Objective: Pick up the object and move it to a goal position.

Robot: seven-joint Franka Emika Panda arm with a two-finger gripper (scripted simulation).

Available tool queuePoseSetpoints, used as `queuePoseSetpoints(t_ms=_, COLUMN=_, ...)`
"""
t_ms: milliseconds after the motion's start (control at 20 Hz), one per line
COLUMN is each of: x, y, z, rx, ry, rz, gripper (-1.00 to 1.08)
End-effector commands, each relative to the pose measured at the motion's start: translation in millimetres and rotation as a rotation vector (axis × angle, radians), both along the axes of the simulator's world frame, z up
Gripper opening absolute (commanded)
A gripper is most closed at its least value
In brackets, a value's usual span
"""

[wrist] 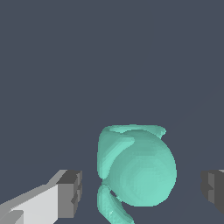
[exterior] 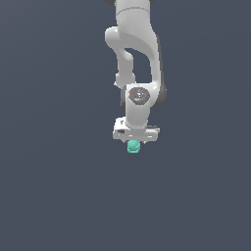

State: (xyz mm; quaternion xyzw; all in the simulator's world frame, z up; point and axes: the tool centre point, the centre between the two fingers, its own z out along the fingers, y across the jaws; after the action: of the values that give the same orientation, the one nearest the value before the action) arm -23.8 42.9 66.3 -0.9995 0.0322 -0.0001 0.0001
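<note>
Wrist view: rounded teal object (wrist: 136, 171)

Teal object (wrist: 139, 173) between spread end effector (wrist: 142, 192) fingers (wrist: 70, 193), untouched

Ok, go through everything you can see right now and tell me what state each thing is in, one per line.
Tool: open, a finger on each side of the lump with a gap between each finger and the lump.
Teal lump: sits between the fingers, not gripped; whether it rests on the ground cannot be told.
Arm: reaches down, with the tool right over the lump.
</note>
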Motion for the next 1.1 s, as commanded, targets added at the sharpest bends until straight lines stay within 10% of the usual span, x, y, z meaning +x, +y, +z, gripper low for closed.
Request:
queuePoseSetpoints(t_ms=0, x=-0.8, y=0.1, z=-12.8, rx=0.0, ry=0.001, rz=0.0, gripper=1.0)
queuePoseSetpoints(t_ms=350, x=0.1, y=0.3, z=-26.8, rx=0.0, ry=0.0, rz=-0.001, gripper=1.0)
queuePoseSetpoints(t_ms=400, x=0.1, y=0.3, z=-26.8, rx=0.0, ry=0.0, rz=-0.001, gripper=-1.0)
queuePoseSetpoints(t_ms=1050, x=-0.3, y=-2.2, z=-24.1, rx=0.0, ry=-0.001, rz=-0.002, gripper=-1.0)
